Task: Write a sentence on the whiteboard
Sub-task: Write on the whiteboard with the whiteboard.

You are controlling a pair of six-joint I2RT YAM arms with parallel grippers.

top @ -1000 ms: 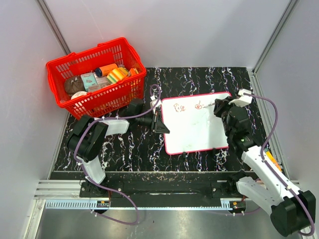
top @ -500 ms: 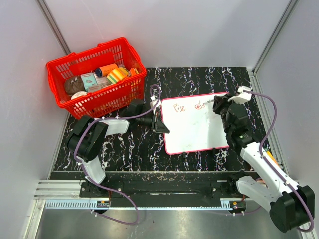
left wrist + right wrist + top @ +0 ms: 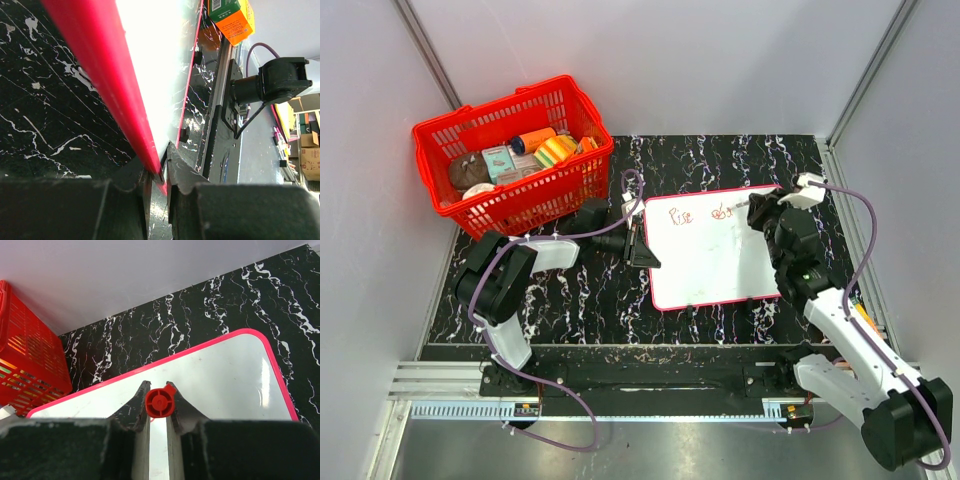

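The whiteboard (image 3: 712, 262), white with a red-pink edge, stands at a slant on the black marbled table right of centre. Red handwritten words (image 3: 680, 215) run along its top part, the sentence's one visible line. My left gripper (image 3: 642, 240) is shut on the whiteboard's left edge (image 3: 131, 100). My right gripper (image 3: 757, 210) is shut on a red marker (image 3: 160, 403), seen end-on between the fingers, its tip on the board near the upper right by the last red marks (image 3: 723, 212). The board fills the lower middle of the right wrist view (image 3: 220, 380).
A red basket (image 3: 510, 155) with several small items stands at the back left. An orange and green box (image 3: 231, 15) shows in the left wrist view. Grey walls close in the table on three sides.
My right gripper has shifted slightly with the marker and the red marks near the board's upper right have grown a little. The left arm and the board have not moved.
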